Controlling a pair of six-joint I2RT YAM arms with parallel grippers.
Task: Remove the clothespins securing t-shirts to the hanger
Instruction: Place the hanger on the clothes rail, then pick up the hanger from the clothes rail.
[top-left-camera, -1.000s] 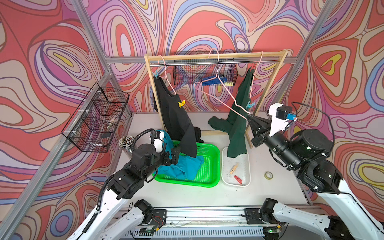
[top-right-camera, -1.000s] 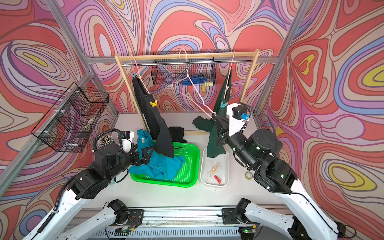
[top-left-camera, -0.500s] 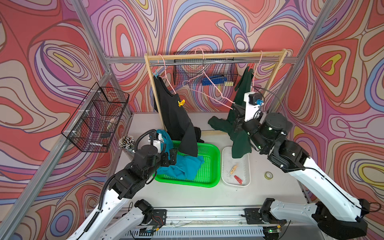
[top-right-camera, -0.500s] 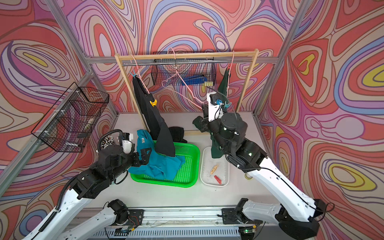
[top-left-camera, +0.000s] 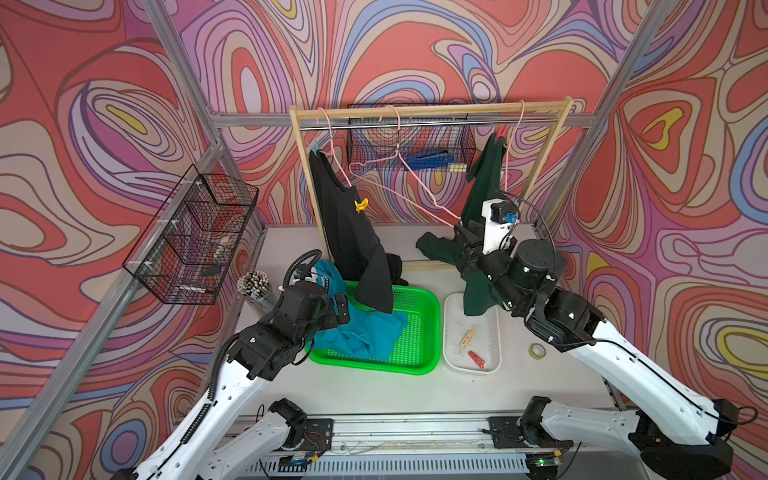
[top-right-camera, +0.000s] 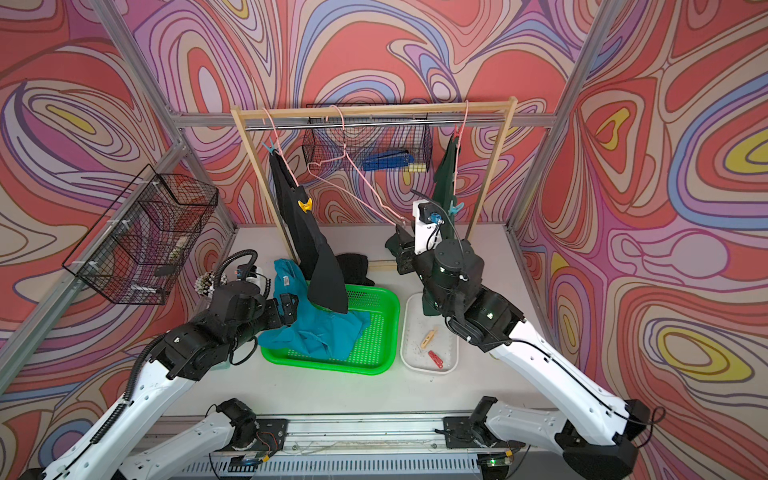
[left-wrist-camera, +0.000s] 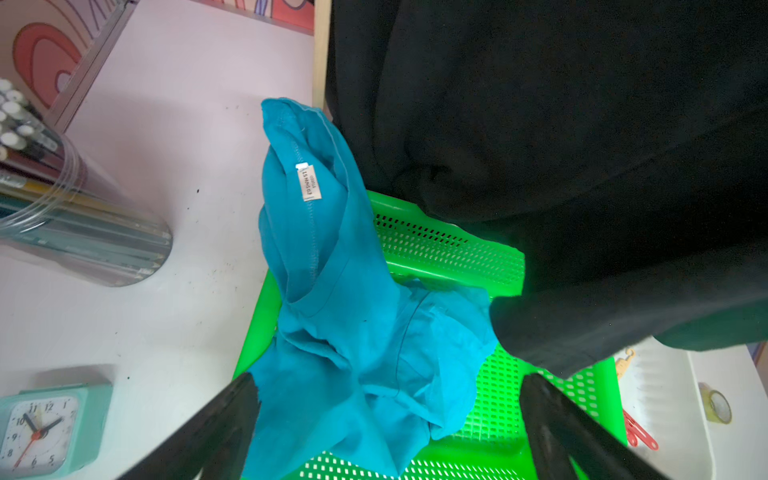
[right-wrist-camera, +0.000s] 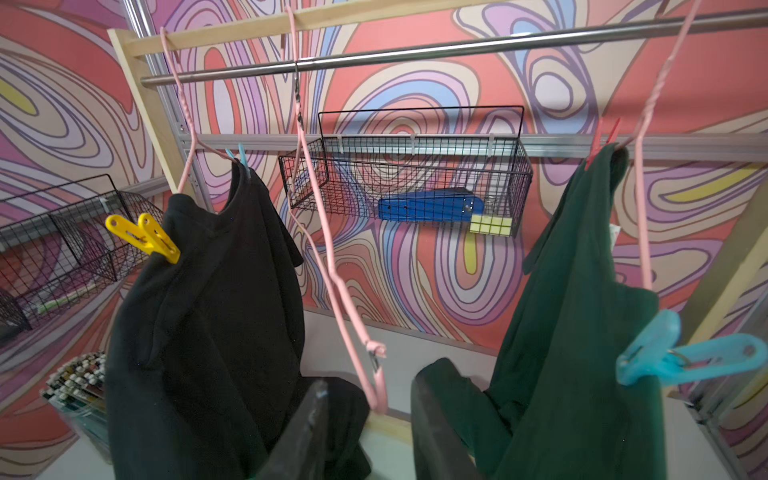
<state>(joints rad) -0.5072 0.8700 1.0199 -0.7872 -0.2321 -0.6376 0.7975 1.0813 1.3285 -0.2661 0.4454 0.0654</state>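
Clothespins (top-left-camera: 468, 336) sit in two places: four clip shirts on the rack (top-left-camera: 428, 110) at upper centre in both top views, and two lie in the white tray (top-left-camera: 490, 340) at lower centre. The black t-shirt (top-left-camera: 345, 232) carries a pale blue clothespin (top-left-camera: 313, 146) and a yellow clothespin (top-left-camera: 361, 204); the green t-shirt (top-left-camera: 484, 183) carries a red clothespin (top-left-camera: 501, 129) and a turquoise clothespin (right-wrist-camera: 685, 357). We see the right pincer (right-wrist-camera: 370, 386) parted at the tip of a bare pink hanger (right-wrist-camera: 332, 286), clamping nothing; the left pincer (left-wrist-camera: 388, 378) gapes wide. We judge the step as release. Next, we seat the right pincer on the turquoise clothespin's handles and squeeze.
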